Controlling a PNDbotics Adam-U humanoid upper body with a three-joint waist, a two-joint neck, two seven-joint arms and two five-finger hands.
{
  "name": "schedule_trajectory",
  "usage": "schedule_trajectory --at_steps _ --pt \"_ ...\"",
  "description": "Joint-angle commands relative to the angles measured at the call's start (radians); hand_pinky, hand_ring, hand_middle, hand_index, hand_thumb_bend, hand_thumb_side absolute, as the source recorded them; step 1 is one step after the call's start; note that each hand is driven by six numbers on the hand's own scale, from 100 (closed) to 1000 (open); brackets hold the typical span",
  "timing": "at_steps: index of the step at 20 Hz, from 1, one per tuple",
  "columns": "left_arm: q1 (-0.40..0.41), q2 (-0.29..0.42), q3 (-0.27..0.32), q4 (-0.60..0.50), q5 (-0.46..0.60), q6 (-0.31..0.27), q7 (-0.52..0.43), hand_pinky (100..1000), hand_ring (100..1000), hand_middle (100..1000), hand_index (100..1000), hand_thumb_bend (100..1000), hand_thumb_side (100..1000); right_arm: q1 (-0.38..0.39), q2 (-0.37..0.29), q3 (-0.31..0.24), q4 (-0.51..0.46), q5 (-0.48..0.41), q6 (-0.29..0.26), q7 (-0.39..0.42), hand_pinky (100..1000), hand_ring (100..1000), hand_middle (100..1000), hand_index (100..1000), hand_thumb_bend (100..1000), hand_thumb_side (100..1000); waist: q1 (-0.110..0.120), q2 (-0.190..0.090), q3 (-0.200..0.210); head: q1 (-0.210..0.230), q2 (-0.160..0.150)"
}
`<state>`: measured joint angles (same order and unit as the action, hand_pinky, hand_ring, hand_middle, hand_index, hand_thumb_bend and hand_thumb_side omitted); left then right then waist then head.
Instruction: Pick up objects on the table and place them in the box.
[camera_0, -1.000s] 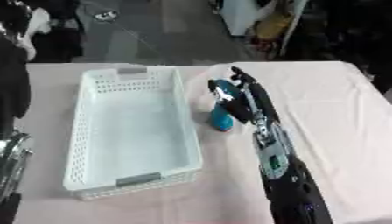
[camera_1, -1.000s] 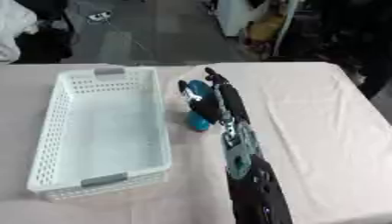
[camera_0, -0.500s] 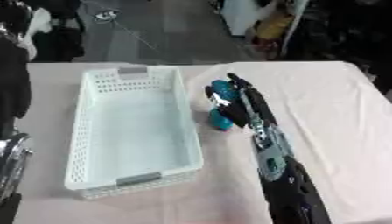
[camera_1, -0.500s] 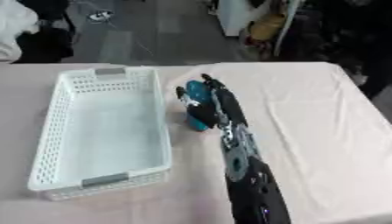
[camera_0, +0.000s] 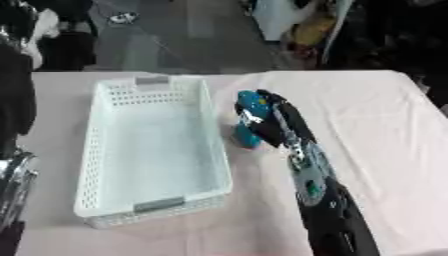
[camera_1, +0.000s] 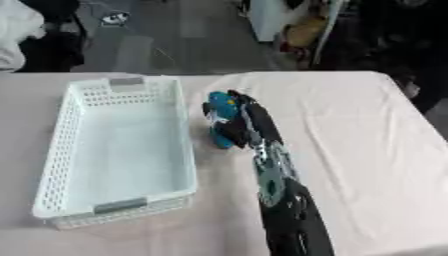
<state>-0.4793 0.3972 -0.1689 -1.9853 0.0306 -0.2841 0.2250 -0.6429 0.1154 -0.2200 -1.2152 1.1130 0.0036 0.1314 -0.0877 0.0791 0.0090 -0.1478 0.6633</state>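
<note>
A blue object (camera_0: 248, 137), upright and partly hidden, stands on the pink tablecloth just right of the white perforated box (camera_0: 153, 202). My right hand (camera_0: 267, 122) reaches in from the bottom, its fingers curled round the object's middle. The object's blue top (camera_1: 220, 100) shows above the fingers and its base below them. The box is empty. A silver and black part of my left arm (camera_0: 12, 187) shows at the lower left edge, where the hand itself is too unclear to read.
The table (camera_0: 376, 115) extends bare to the right of the arm. Beyond its far edge lie a dark floor and clutter (camera_0: 306, 30). A dark shape (camera_0: 17, 75) stands at the left edge.
My right hand's fingers, straighter and over the blue object before, have closed around it. The object has stayed beside the box.
</note>
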Motion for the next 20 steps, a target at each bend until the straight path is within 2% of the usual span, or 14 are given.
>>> schedule_trajectory --at_steps 1,2,5,6,7,8,9,10,11,12,13,16,17,20 --pt "-0.017 0.016 0.005 -0.015 0.003 -0.003 -0.001 820 817 891 920 302 956 -0.019 -0.011 -0.004 0.004 0.01 -0.003 0.005 434 625 732 890 407 904 0.007 -0.009 0.001 0.008 -0.013" --pt "-0.017 0.016 0.005 -0.015 0.003 -0.003 -0.002 820 817 891 920 301 956 -0.019 -0.012 -0.005 0.007 0.012 -0.003 0.003 415 614 726 886 405 899 0.007 -0.009 0.001 0.008 -0.013" --pt "-0.016 0.016 0.005 -0.015 0.003 -0.002 -0.002 819 817 891 920 302 957 -0.021 -0.017 -0.007 0.021 0.023 0.0 -0.006 147 462 650 830 311 809 0.007 -0.009 0.001 0.009 -0.013" --pt "-0.016 0.016 0.005 -0.015 0.004 -0.002 -0.002 819 817 891 920 302 955 -0.024 -0.021 -0.008 0.028 0.03 0.001 -0.01 147 462 650 830 323 823 0.007 -0.009 0.001 0.009 -0.013" --pt "-0.017 0.016 0.005 -0.015 0.004 -0.003 -0.002 820 817 891 920 302 955 -0.026 -0.024 -0.009 0.036 0.033 0.0 -0.017 100 368 577 759 262 772 0.007 -0.009 0.001 0.009 -0.013" --pt "-0.017 0.016 0.005 -0.015 0.005 -0.003 -0.002 819 817 891 920 302 955 -0.029 -0.028 -0.011 0.044 0.035 -0.002 -0.03 100 354 568 750 251 766 0.007 -0.008 0.002 0.01 -0.013" --pt "-0.017 0.016 0.005 -0.015 0.005 -0.003 -0.003 819 817 891 920 302 955 -0.031 -0.032 -0.012 0.052 0.035 -0.005 -0.048 100 204 472 665 138 746 0.007 -0.008 0.002 0.01 -0.014" --pt "-0.017 0.016 0.005 -0.015 0.005 -0.003 -0.003 819 817 891 920 302 955 -0.033 -0.035 -0.013 0.061 0.032 -0.011 -0.069 100 100 394 596 100 774 0.007 -0.008 0.002 0.011 -0.014" --pt "-0.017 0.016 0.005 -0.015 0.006 -0.003 -0.003 819 817 891 920 302 955 -0.034 -0.037 -0.015 0.069 0.027 -0.017 -0.096 100 100 267 505 100 857 0.007 -0.007 0.002 0.011 -0.014" --pt "-0.017 0.016 0.005 -0.015 0.006 -0.003 -0.003 819 817 891 920 302 955 -0.035 -0.039 -0.017 0.075 0.017 -0.027 -0.128 100 100 313 536 100 823 0.007 -0.007 0.002 0.011 -0.014" --pt "-0.017 0.016 0.005 -0.015 0.006 -0.003 -0.003 819 817 892 920 302 955 -0.036 -0.039 -0.016 0.083 0.003 -0.04 -0.159 100 100 100 379 100 930 0.007 -0.007 0.003 0.012 -0.015" --pt "-0.018 0.016 0.005 -0.015 0.007 -0.003 -0.004 819 816 891 920 302 954 -0.036 -0.043 -0.009 0.114 -0.061 -0.092 -0.233 100 100 100 341 100 902 0.007 -0.007 0.003 0.013 -0.016" --pt "-0.018 0.015 0.005 -0.015 0.007 -0.003 -0.004 819 816 891 920 303 954 -0.037 -0.045 -0.006 0.123 -0.081 -0.104 -0.247 100 100 100 316 100 841 0.007 -0.007 0.004 0.014 -0.017" --pt "-0.019 0.015 0.005 -0.015 0.008 -0.003 -0.004 819 816 891 920 303 954 -0.04 -0.049 -0.003 0.129 -0.141 -0.13 -0.284 100 100 100 293 100 792 0.006 -0.008 0.003 0.015 -0.018"
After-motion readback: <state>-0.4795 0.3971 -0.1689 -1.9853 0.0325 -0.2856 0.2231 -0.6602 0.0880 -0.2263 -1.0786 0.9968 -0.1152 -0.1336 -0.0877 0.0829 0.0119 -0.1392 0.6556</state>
